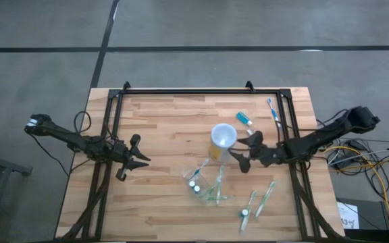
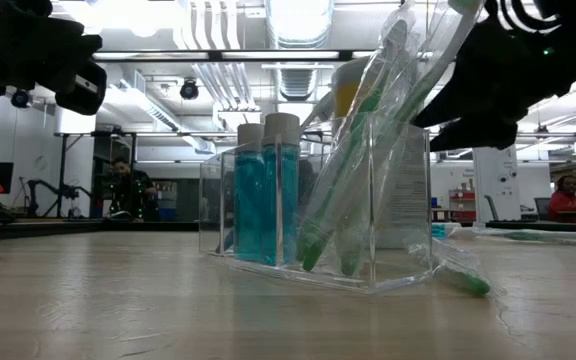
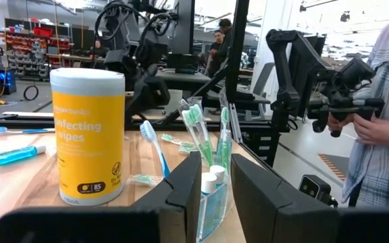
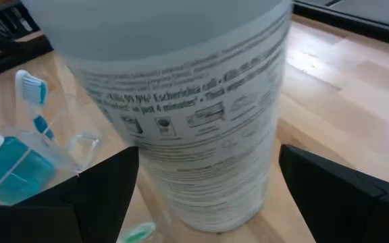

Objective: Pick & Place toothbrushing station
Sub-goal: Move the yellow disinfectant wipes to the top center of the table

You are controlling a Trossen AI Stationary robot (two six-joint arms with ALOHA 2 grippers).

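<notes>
The toothbrushing station point(image 1: 204, 183) is a clear plastic holder standing on the wood near the table's middle. It holds two blue-filled bottles point(image 2: 264, 190) and green toothbrushes point(image 2: 353, 150). My left gripper point(image 1: 140, 160) is open and empty, to the left of the holder; the holder shows between its fingers, farther off, in the left wrist view point(image 3: 211, 196). My right gripper point(image 1: 243, 150) is open. Its fingers stand on either side of a yellow wipes canister point(image 1: 223, 138) without touching it, as the right wrist view point(image 4: 188, 115) shows.
The canister point(image 3: 86, 135) stands upright just beyond the holder. Wrapped toothbrushes point(image 1: 261, 201) lie near the front right. A blue tube point(image 1: 244, 118) and a toothbrush point(image 1: 273, 108) lie at the far right. A person point(image 3: 383, 101) stands beyond the table.
</notes>
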